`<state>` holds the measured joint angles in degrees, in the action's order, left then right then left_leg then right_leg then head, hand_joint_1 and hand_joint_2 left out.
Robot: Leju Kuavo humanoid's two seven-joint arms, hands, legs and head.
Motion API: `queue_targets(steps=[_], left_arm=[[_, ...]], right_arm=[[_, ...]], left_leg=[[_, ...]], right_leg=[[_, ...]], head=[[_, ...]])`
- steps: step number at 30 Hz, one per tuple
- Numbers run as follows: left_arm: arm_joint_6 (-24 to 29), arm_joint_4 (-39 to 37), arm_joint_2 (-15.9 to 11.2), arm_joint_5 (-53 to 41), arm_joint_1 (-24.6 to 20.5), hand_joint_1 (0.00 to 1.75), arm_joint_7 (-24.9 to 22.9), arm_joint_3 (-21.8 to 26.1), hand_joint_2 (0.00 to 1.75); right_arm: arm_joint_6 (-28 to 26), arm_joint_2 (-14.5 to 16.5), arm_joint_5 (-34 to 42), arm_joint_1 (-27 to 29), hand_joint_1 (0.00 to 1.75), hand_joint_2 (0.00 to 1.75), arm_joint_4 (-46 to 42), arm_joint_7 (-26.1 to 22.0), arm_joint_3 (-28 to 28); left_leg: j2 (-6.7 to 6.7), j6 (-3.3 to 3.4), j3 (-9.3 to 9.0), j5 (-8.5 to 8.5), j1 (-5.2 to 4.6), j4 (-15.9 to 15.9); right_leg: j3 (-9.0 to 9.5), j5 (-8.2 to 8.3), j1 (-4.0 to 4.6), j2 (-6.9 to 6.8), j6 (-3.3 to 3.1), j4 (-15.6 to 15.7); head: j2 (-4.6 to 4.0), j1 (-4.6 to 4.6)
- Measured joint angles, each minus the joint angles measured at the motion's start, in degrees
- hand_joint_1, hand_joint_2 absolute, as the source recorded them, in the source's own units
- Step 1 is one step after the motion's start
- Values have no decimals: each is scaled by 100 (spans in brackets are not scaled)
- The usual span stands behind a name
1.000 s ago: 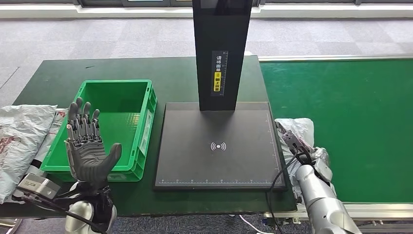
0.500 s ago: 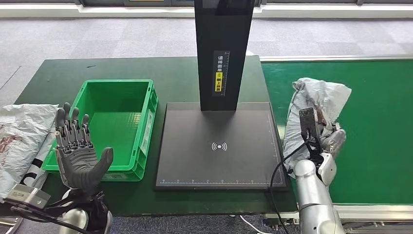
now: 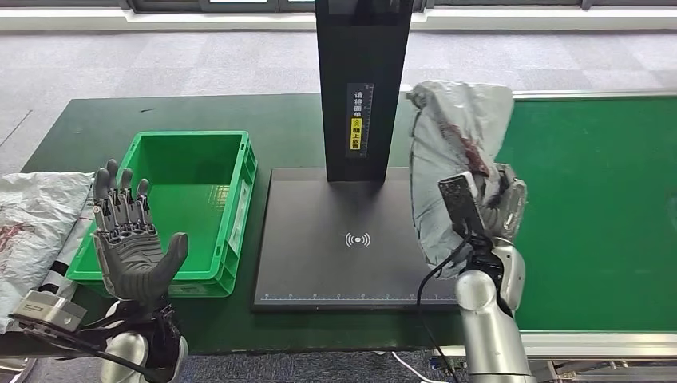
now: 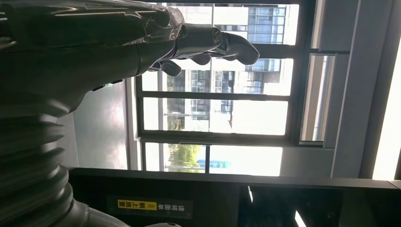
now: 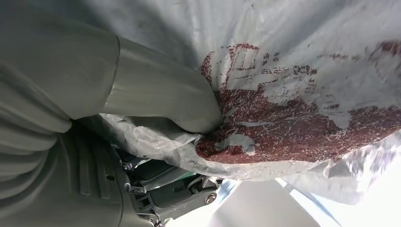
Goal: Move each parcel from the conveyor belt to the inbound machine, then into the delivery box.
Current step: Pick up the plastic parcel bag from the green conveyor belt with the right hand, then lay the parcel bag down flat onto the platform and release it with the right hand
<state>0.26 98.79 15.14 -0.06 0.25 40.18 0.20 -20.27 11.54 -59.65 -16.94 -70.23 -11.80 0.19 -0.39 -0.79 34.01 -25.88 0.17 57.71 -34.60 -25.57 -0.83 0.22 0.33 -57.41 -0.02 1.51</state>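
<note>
A dark green table (image 3: 104,120) stands on grey carpet beside the green conveyor belt (image 3: 607,207). The grey plastic parcel (image 3: 455,136), red-printed, hangs in the air, clamped in the right hand (image 3: 499,203), over the right edge of the inbound machine's black scanning plate (image 3: 319,263). It is lifted off the belt but not yet laid down. The green delivery box (image 3: 199,183) looks empty. The left hand (image 3: 132,235) is raised, fingers apart, holding nothing. More parcels (image 3: 36,223) lie to the box's left.

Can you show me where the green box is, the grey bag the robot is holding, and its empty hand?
green box (image 3: 249,171), head view, right rim.
grey bag (image 3: 459,120), head view, upper part.
left hand (image 3: 136,247), head view, palm.
</note>
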Motion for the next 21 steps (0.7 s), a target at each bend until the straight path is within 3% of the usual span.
queue_targets(steps=[9, 12, 15, 21], left_arm=[[-2, -159, 3, -1, -104, 0, 2, 0, 175], [-43, -185, 4, -1, -122, 0, 2, 0, 175], [-95, -246, 14, -5, -175, 0, 2, -3, 175], [-100, -376, 27, -15, -239, 0, 2, -17, 175]], right_arm=[[39, 70, 83, -82, 175, 175, 228, -20, 641], [273, 70, 57, -136, 175, 175, 340, -15, 757], [537, 119, 25, -254, 175, 175, 748, 19, 1031], [410, 311, 170, -443, 175, 175, 1845, 13, 1498]], left_leg=[[-13, 0, 4, -2, 3, 0], [-12, 1, 5, -5, 3, 0], [-1, 0, 1, -7, 3, 0], [-2, -5, 0, -3, 6, 0]], right_leg=[[3, -3, -1, -6, 0, 0], [3, -4, -1, -7, 0, 1], [2, -4, 0, 0, 0, 1], [2, -4, 5, 0, -2, -2]], head=[[0, -1], [0, -1], [0, -1], [0, 0]])
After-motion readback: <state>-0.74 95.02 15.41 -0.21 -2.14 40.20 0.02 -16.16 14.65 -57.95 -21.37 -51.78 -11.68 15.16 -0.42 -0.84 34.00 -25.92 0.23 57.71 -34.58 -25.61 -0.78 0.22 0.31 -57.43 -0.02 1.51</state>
